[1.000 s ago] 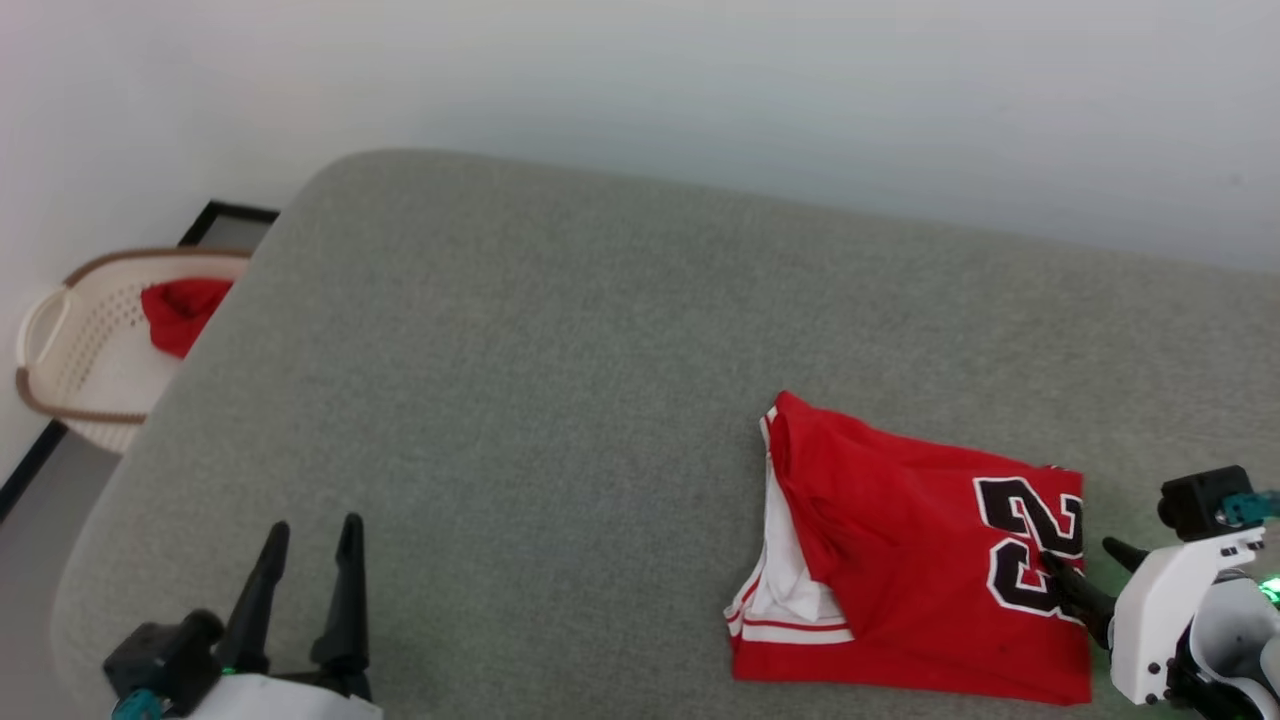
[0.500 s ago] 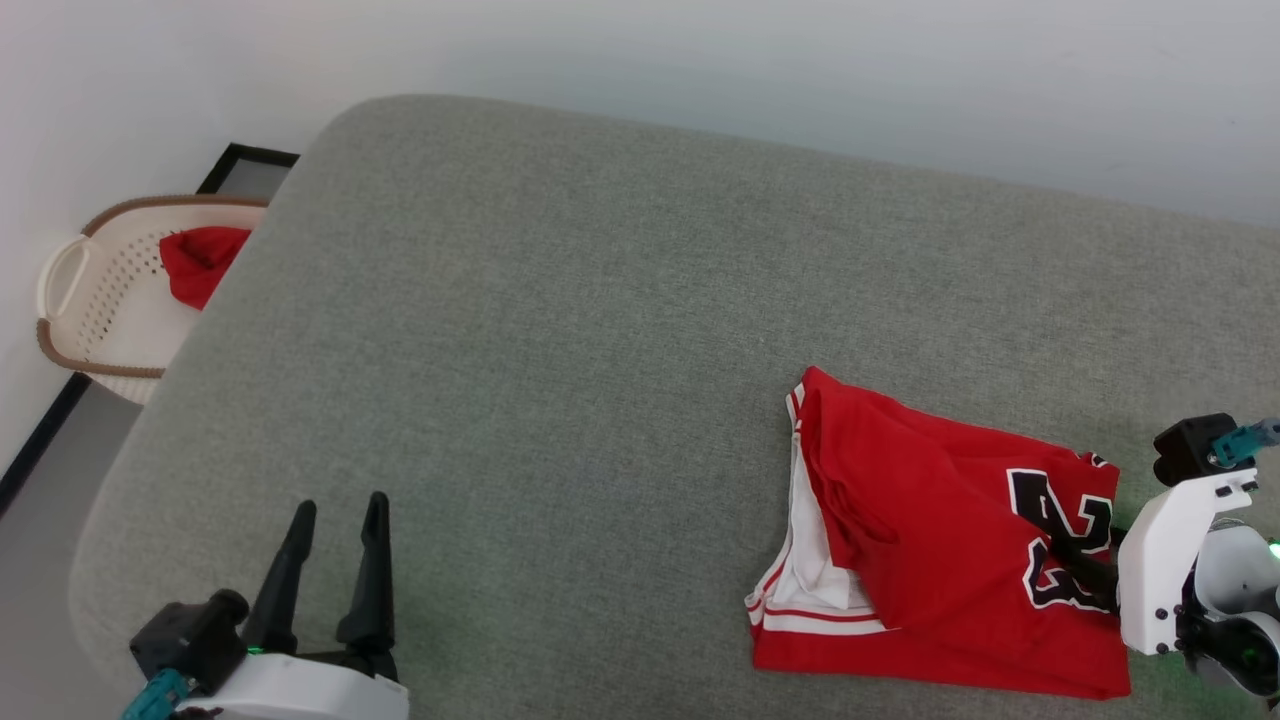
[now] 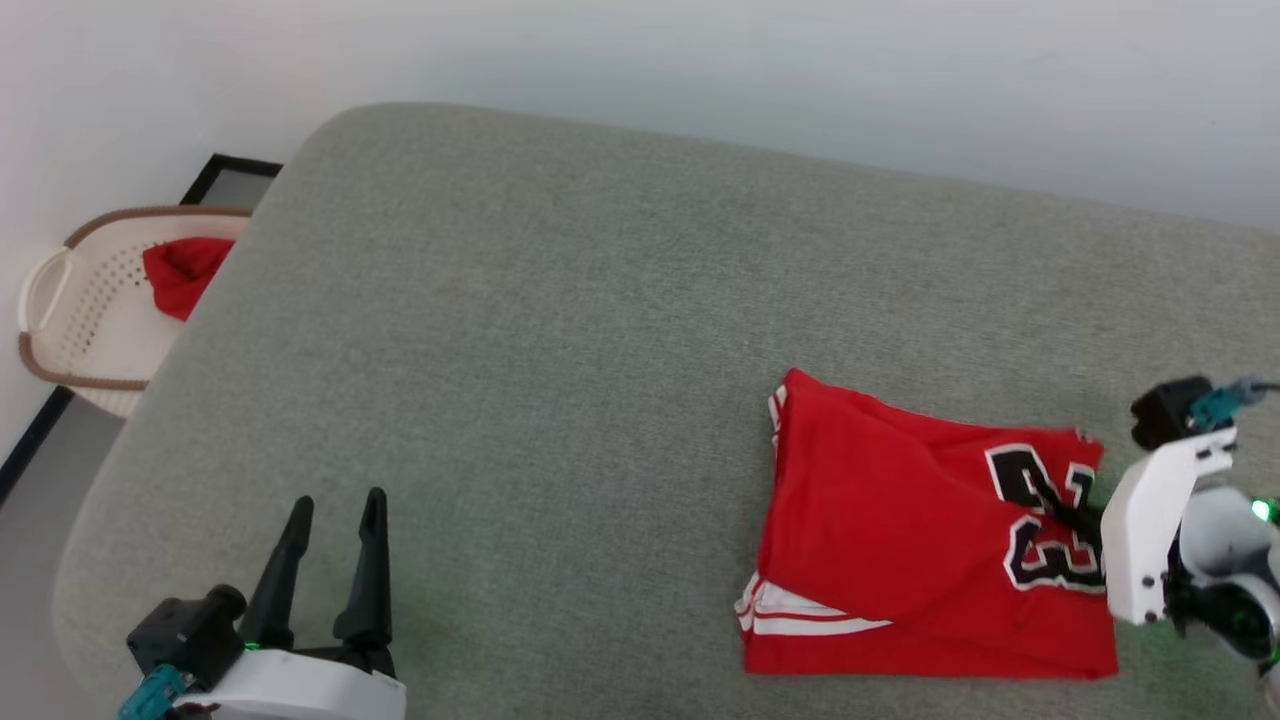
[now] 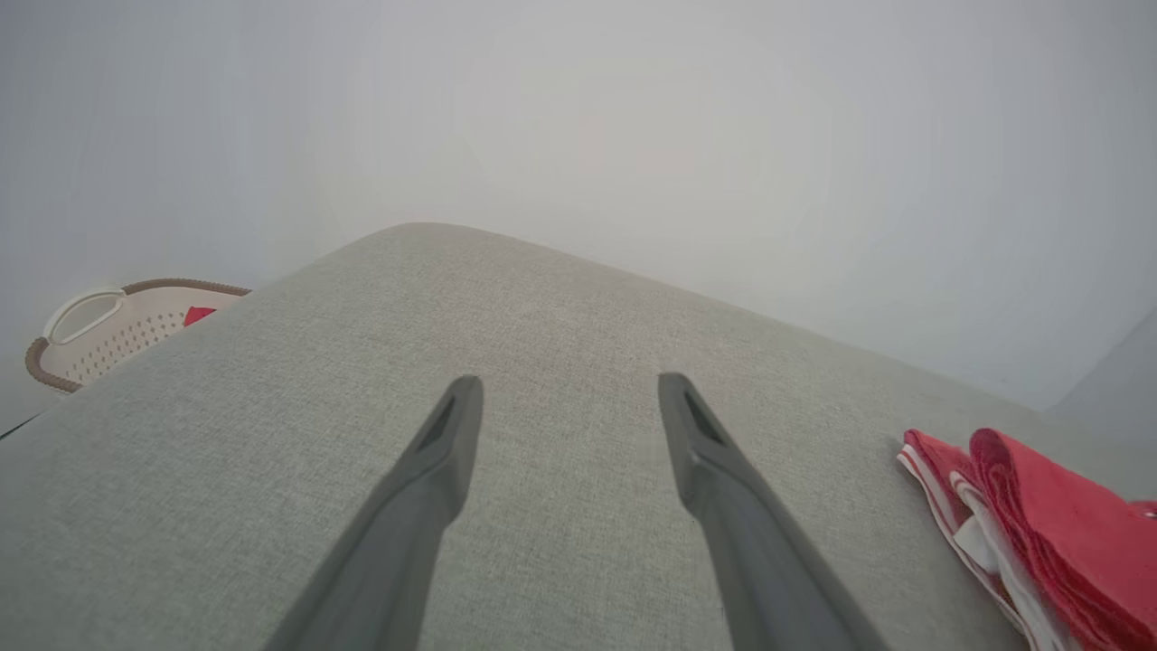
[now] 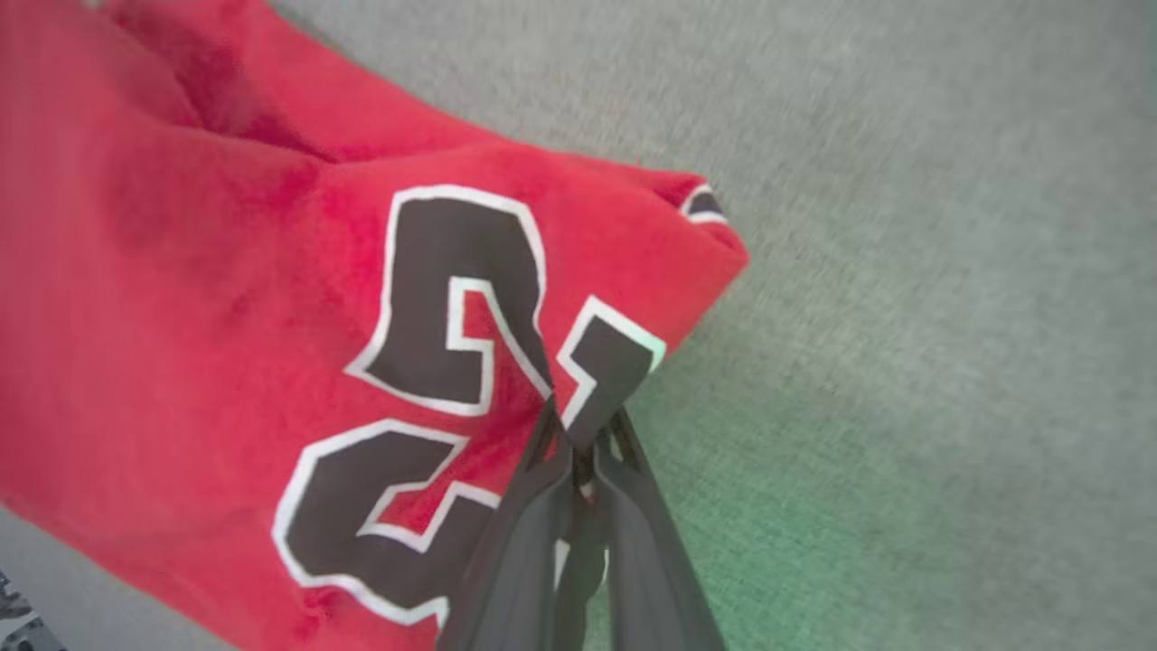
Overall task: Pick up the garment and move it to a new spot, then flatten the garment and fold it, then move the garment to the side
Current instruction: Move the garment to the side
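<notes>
The garment is a folded red jersey with black, white-edged numbers and white striped trim, lying at the right of the grey cushion. My right gripper is shut on the garment's right edge at the numbers; in the right wrist view the two dark fingers pinch a fold of the garment. My left gripper stands open at the lower left, nothing between its fingers. The garment's edge shows at the far right of the left wrist view.
A cream basket with a plain red cloth in it stands on the floor off the cushion's left edge, also seen as the basket from the left wrist. A pale wall runs behind the cushion.
My right gripper has closed on the garment's right edge, and the top layer has shifted, covering much of the white part. The head camera has shifted slightly. The left arm stays put.
</notes>
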Robot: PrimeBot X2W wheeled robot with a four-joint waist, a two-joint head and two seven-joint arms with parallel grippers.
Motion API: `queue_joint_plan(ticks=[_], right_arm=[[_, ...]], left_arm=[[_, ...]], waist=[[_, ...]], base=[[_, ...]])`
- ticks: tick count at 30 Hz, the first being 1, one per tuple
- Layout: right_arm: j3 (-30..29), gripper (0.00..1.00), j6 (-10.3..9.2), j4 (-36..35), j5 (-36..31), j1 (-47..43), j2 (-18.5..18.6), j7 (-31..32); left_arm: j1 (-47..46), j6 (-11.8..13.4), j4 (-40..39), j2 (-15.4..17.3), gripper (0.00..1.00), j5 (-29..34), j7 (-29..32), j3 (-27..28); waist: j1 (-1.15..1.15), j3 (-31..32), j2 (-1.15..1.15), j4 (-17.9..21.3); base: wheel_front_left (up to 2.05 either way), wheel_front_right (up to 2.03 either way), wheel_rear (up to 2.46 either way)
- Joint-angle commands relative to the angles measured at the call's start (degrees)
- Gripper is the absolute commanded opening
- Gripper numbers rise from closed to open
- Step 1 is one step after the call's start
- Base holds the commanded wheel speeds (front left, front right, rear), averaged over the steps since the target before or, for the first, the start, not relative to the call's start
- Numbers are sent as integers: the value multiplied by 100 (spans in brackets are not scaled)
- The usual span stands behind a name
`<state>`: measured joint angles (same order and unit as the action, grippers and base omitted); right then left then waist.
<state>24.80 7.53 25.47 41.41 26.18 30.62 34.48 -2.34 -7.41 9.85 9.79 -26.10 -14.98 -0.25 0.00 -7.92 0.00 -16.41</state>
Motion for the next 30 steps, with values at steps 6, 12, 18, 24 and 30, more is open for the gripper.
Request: queue_joint_plan(ticks=[6, 12, 18, 24, 30], right_arm=[[-16, 0, -7, -246, -125, 329, 230, 38], [68, 0, -8, -421, -95, 672, 511, 1], [255, 0, -7, -450, -60, 1148, 842, -114], [557, 0, -8, -413, -66, 1737, 1242, -499], [856, 0, -8, -194, -19, 2337, 1449, -973]], left_arm=[[-122, -13, -66, 92, 100, 57, -19, -90], [-355, -12, -135, 137, 100, 85, -19, -198], [-668, -7, -223, 204, 100, 114, -19, -269], [-1018, -7, -311, 273, 100, 202, -19, -377], [-1345, -7, -358, 412, 100, 262, -19, -430]], waist=[[0, 39, 0, 281], [0, -128, 0, 600], [0, -433, 0, 1010], [0, -817, 0, 1450], [0, -1210, 0, 1917]], base=[[0, 0, 0], [0, 0, 0], [0, 0, 0], [0, 0, 0], [0, 0, 0]])
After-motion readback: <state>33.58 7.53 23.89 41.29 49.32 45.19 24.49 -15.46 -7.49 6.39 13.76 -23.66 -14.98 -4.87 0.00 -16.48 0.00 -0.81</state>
